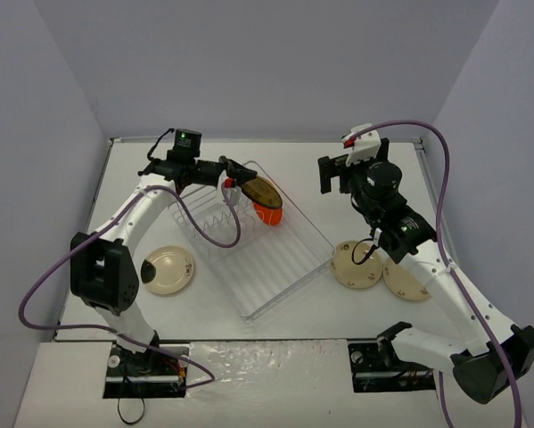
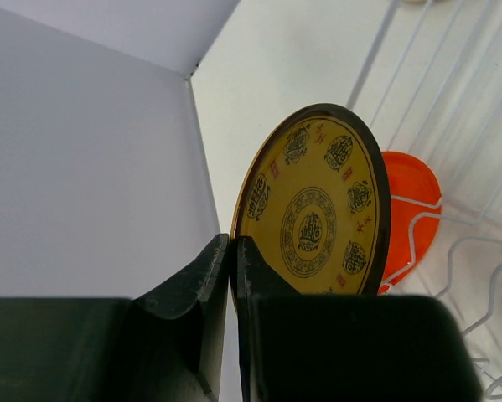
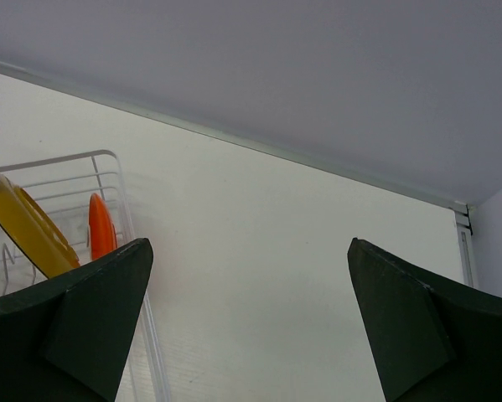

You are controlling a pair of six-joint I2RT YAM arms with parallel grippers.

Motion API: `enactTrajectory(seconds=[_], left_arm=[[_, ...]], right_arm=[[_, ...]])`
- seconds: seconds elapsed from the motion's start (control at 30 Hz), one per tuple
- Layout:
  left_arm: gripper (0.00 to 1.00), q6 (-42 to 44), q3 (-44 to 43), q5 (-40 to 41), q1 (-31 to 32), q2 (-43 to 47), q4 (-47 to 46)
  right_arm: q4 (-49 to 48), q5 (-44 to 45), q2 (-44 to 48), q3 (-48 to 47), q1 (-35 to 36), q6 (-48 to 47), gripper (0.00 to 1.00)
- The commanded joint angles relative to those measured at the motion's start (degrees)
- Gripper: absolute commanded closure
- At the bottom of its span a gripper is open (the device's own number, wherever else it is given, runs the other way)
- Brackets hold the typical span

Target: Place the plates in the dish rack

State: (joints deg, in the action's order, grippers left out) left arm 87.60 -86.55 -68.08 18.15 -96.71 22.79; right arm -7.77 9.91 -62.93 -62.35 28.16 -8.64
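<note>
White tabletop (image 1: 338,169): matte and bright; pale lilac-grey walls (image 1: 249,62) box it in at 9, 12 and 3 o'clock.
Dish rack (image 1: 289,290): white wire, lying skewed across the middle of the table, one corner toward 12 o'clock.
Orange-red plate (image 1: 270,216): standing on edge among the prongs at the rack's far end.
Other plates: one cream plate (image 1: 168,269) lies flat at 9 o'clock of the rack. Two cream plates (image 1: 356,265) (image 1: 406,281) lie side by side at 3 o'clock, partly under the right arm (image 1: 445,276).
Overhead view alone: gives me all three flat plates and both arms' full reach.
Left wrist view alone: shows me the carried plate's face, dark medallions on yellow inside a dark rim, with the orange-red plate (image 2: 410,201) just behind it.
Right wrist view alone: catches both upright plates edge-on at its 9 o'clock, and the seam where table meets wall.
Left arm (image 1: 102,267): rises from 7 o'clock and bends in toward the rack. I see the left gripper (image 1: 231,183) (image 2: 232,243) pinched tight on the rim of the mustard-brown plate (image 1: 261,190) (image 2: 313,209), which tilts over the rack's far end. I cannot tell whether it touches the wire.
Right arm pose: raised toward 1 o'clock. The right gripper (image 1: 336,174) (image 3: 251,251) has its fingers spread wide on nothing, well apart from the rack.
</note>
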Motion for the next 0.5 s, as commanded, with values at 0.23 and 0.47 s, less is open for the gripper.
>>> enactTrajectory(seconds=[0.23,0.47], left_arm=[[1.0,41.27,-12.75,-3.06,0.62,-6.04,32.42],[1.0,49.66,-13.56,0.96,0.74,-7.95,37.94]], right_arm=[[-1.9,3.39,1.62,-0.9,-0.3,1.52,0.0],[-1.57,3.49,1.23,-1.2,-0.3,1.78,0.0]])
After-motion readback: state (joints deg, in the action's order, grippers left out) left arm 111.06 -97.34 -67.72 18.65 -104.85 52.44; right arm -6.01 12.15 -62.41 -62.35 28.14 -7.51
